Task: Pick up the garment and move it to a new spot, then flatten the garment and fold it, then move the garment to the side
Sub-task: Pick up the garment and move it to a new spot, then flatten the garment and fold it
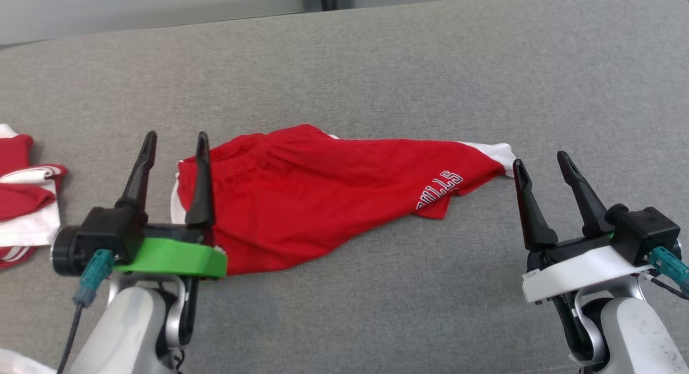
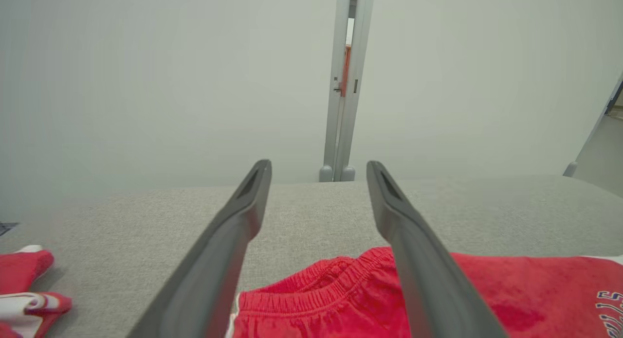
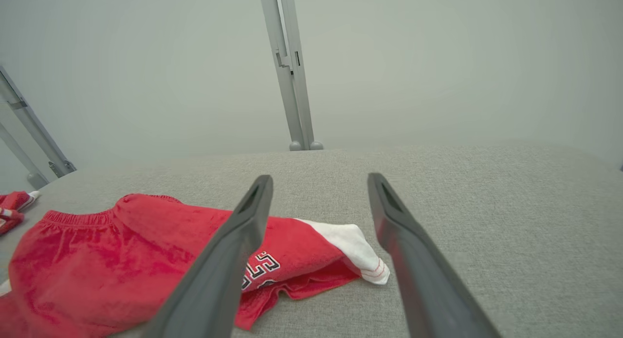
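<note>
Red shorts (image 1: 323, 202) are lying stretched left-right on the grey cushion (image 1: 377, 67), left gripper (image 1: 176, 136) at the waistband & right gripper (image 1: 540, 159) by the white hem both gaping wide, holding nothing, so flattening's prob. ongoing, next needing re-gripped edges for folding.

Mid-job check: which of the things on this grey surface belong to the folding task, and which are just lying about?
Job in hand: red shorts, lying on the grey surface; left gripper and right gripper, both open, one at each end.
Lying about: red-and-white clothes at the far left; grey post behind.
</note>
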Robot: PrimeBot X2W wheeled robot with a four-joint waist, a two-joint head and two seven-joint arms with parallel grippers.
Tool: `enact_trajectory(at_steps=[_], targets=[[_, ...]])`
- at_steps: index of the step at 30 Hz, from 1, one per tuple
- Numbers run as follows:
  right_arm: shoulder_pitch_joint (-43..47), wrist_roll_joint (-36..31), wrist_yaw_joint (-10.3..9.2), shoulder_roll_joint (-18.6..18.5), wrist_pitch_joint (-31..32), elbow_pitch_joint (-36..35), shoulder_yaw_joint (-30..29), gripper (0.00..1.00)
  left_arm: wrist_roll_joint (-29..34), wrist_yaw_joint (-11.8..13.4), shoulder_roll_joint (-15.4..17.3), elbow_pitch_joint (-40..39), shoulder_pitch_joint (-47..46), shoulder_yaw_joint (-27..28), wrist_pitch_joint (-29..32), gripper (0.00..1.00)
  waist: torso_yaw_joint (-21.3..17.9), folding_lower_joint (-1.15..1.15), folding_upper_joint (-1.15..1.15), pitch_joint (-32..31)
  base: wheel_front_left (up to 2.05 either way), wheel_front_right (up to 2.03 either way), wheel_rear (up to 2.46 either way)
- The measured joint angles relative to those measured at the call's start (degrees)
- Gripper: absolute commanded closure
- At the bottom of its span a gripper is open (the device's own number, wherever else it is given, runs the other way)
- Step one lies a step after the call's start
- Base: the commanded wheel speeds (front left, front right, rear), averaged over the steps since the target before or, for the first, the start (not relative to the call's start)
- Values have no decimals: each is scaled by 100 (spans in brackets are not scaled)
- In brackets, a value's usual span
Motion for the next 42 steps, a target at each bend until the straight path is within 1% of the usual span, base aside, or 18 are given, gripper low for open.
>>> enact_trajectory(at_steps=[2,5,10,16,24,42], targets=[[19,-9,0,-13,47,-35,-8,0,-1,-79,91,-47,214,230,0,0,119,0,0,-102,0,0,0],[99,-16,0,-29,100,-65,-29,0,-1,-235,192,-51,443,400,0,0,221,0,0,-253,0,0,0],[289,-25,0,-38,175,-60,-108,0,35,-419,278,41,697,479,0,0,293,0,0,-468,0,0,0],[501,-43,0,-49,259,-69,-146,0,166,-458,271,133,893,369,0,0,255,0,0,-625,0,0,0],[663,-68,0,-42,328,-147,-176,0,180,-476,275,225,1040,266,0,0,199,0,0,-761,0,0,0],[687,-108,0,-5,368,-237,-180,0,232,-458,326,238,989,142,44,0,219,0,0,-671,0,0,0]])
